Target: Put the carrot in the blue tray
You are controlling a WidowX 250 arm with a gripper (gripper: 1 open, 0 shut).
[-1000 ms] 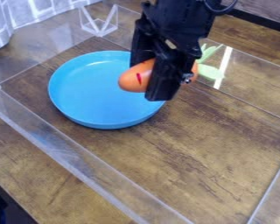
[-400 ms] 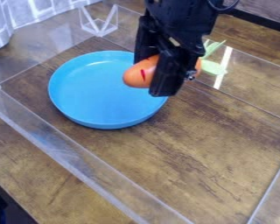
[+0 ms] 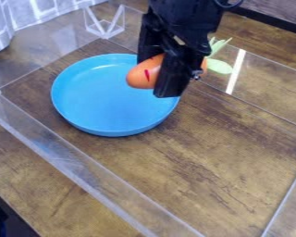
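Upper centre of the frame: a black gripper (image 3: pixel 170 63) clamps the orange carrot (image 3: pixel 147 72) above the right rim of the blue tray (image 3: pixel 89 102) on a wooden table (image 3: pixel 225 176).

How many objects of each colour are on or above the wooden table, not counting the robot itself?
Orange: 1, the small orange toy carrot with a green leaf top, held in the black claw above the dish.
Blue: 1, the round shallow blue plastic tray, with nothing lying in it.
Total: 2
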